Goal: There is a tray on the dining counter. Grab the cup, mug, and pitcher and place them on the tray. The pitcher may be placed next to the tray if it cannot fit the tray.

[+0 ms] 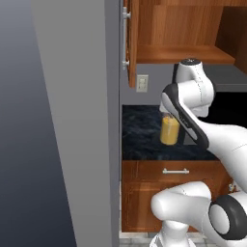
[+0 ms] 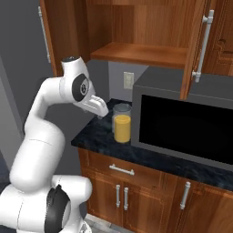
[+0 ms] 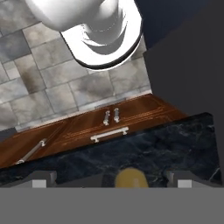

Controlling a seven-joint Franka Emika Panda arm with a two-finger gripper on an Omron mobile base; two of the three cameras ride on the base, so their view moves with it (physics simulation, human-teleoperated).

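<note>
The pitcher [image 2: 122, 123], a clear glass cylinder with orange liquid in its lower half, stands upright on a black marbled counter [image 2: 98, 139] beside a microwave. It also shows in the left base view, pitcher [image 1: 170, 130], partly behind my arm. My gripper [image 2: 101, 113] hangs just left of the pitcher's top and is open. In the hand view the gripper [image 3: 111, 179] points down at the counter, and the orange of the pitcher [image 3: 130, 177] sits between the wide-apart fingertips [image 3: 43, 178]. The tray, dining counter, cup and mug are out of view.
A black microwave [image 2: 182, 127] stands close on the pitcher's right. An open wooden wall cabinet [image 2: 141, 50] hangs overhead, its door [image 2: 195, 45] swung out. A tall grey panel [image 1: 72, 120] walls off the left. Drawers and cabinet doors [image 2: 122, 170] lie below the counter.
</note>
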